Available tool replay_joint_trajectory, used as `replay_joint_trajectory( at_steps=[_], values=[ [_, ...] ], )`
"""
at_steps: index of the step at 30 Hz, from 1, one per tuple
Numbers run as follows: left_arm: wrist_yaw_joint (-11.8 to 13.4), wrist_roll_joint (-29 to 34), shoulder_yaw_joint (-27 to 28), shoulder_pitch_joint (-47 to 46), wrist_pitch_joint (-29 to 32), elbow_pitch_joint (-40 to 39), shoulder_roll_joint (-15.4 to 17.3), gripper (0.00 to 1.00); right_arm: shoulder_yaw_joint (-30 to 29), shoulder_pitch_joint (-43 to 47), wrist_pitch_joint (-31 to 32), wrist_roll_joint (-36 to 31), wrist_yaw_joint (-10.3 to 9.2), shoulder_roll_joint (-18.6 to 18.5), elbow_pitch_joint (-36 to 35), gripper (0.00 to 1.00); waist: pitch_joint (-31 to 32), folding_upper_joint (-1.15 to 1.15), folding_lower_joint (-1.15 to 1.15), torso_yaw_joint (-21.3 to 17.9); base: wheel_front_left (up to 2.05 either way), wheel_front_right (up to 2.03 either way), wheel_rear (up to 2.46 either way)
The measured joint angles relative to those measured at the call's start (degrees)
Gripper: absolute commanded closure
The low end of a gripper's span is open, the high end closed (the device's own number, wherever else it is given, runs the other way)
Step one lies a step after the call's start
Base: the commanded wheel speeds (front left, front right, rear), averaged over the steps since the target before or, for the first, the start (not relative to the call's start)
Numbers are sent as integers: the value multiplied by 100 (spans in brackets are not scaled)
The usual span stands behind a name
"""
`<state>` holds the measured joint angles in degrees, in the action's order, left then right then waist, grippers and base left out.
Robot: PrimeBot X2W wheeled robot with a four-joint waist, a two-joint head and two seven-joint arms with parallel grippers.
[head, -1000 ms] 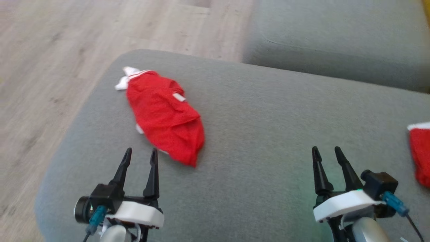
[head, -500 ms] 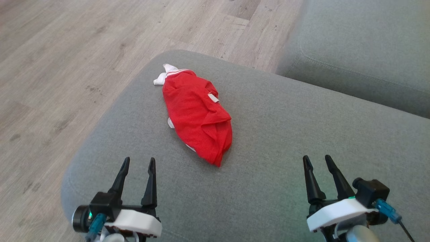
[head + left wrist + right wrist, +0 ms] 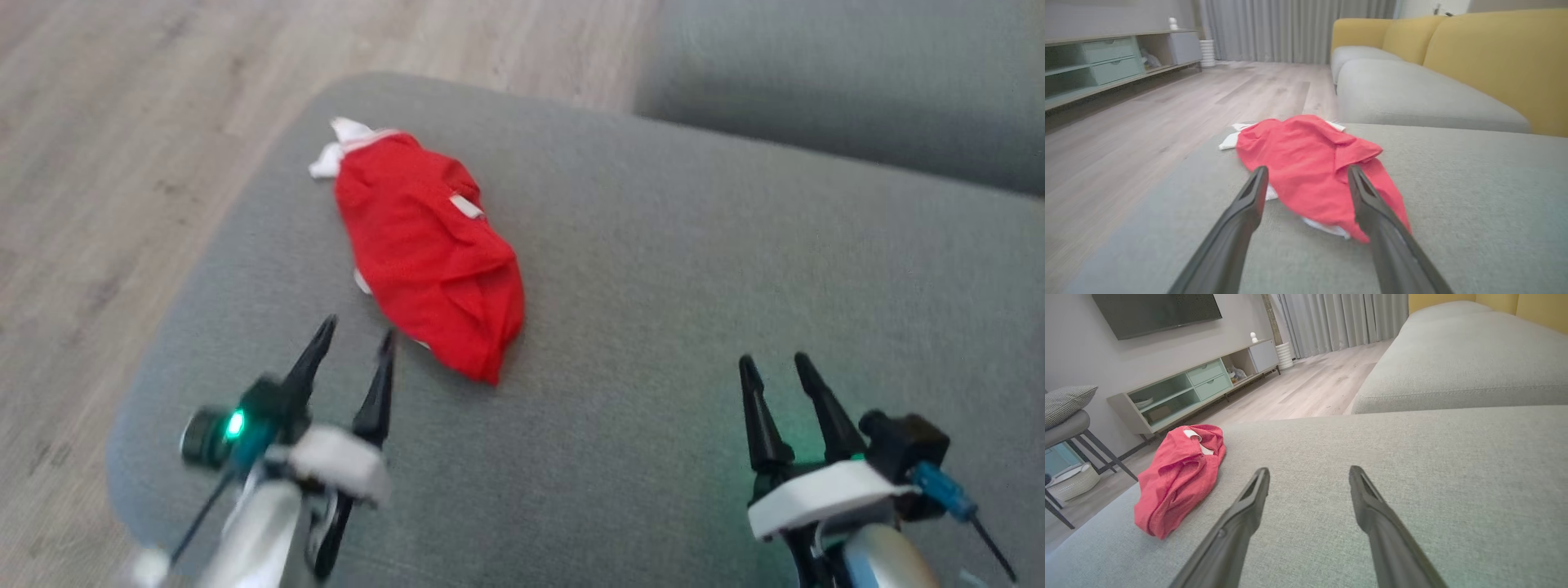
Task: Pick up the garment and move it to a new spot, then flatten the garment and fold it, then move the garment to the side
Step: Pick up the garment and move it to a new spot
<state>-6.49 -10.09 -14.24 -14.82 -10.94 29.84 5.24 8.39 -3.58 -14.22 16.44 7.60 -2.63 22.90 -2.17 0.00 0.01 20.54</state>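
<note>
A grey sofa cushion point(image 3: 694, 269) is carrying a crumpled red garment point(image 3: 424, 245), which is lying near its far left corner. My left tool point(image 3: 357, 328) is hovering just short of the garment, fingers spread wide and gripping nothing. My right tool point(image 3: 774, 359) is hanging well apart, equally wide and empty.

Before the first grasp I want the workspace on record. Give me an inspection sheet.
Surface: grey sofa cushion, fabric smooth.
Job's things: red garment with white trim, crumpled near the cushion's left edge, not held.
Clutter: nothing seen.
Grippers: left gripper open, just short of the garment; right gripper open, over bare cushion.
Cables: blue-plugged cable at the right wrist.
Surroundings: wood floor, yellow sofa back, TV cabinet, curtains.
</note>
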Motion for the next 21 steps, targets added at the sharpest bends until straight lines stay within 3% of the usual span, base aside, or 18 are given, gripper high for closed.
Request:
replay_joint_trajectory(
  at_steps=[6,12,21],
  values=[
    [-88,-155,-581,-1027,509,532,114,0,5,-307,0,-89,0,-3,-11,0,-454,0,1,-362,0,0,0],
    [-109,-746,-1145,-1726,823,1124,285,0,70,-567,0,-88,0,-7,-31,0,-835,0,1,-824,0,0,0],
    [71,-649,-1128,-2309,584,2097,475,0,65,-632,0,-114,0,-9,-32,0,-1180,0,0,-1324,0,0,0]
  ],
)
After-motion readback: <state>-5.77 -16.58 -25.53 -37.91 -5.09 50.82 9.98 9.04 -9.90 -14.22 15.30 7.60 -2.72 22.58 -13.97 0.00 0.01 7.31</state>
